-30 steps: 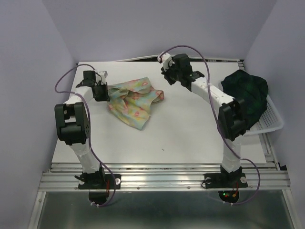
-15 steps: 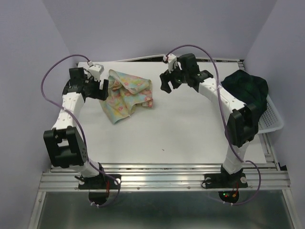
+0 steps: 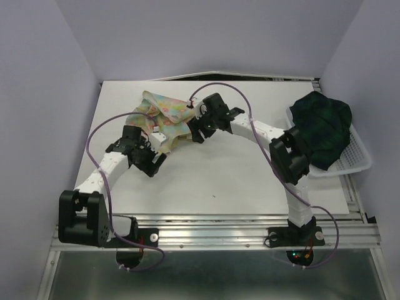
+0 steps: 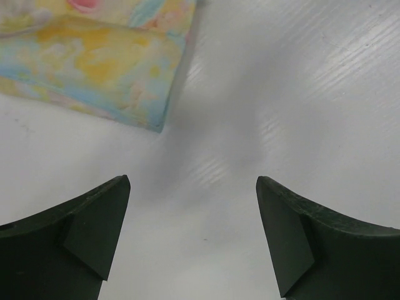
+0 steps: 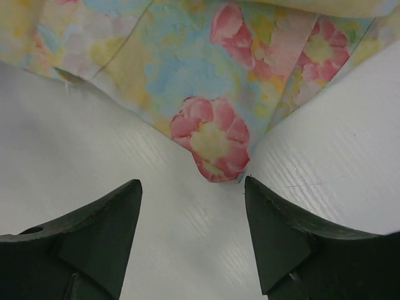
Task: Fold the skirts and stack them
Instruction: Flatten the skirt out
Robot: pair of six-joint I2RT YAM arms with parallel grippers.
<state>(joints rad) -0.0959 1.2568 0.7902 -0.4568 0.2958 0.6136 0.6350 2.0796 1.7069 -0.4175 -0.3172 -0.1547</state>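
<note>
**Skirts unfolded, nothing stacked yet**

The desk (image 3: pixel 250 181) carries 2 skirts. The plaid skirt (image 3: pixel 322 128) sits heaped in the white basket (image 3: pixel 357 161) at the desk's right edge. The floral skirt (image 3: pixel 164 115) lies crumpled near the far edge, left of centre, with no clean fold showing. The left hand (image 4: pixel 190 187) and right hand (image 5: pixel 192 187) are spread and empty, low beside its near hem. By the look of it, folding and stacking both remain.

Soft printed cloth skirt (image 5: pixel 212 131), smooth faintly glossy table (image 4: pixel 300 94)

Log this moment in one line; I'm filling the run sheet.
flowered skirt: bunched on table | plaid skirt: heaped in basket | left gripper: open, above table | right gripper: open, at flowered skirt's corner
</note>
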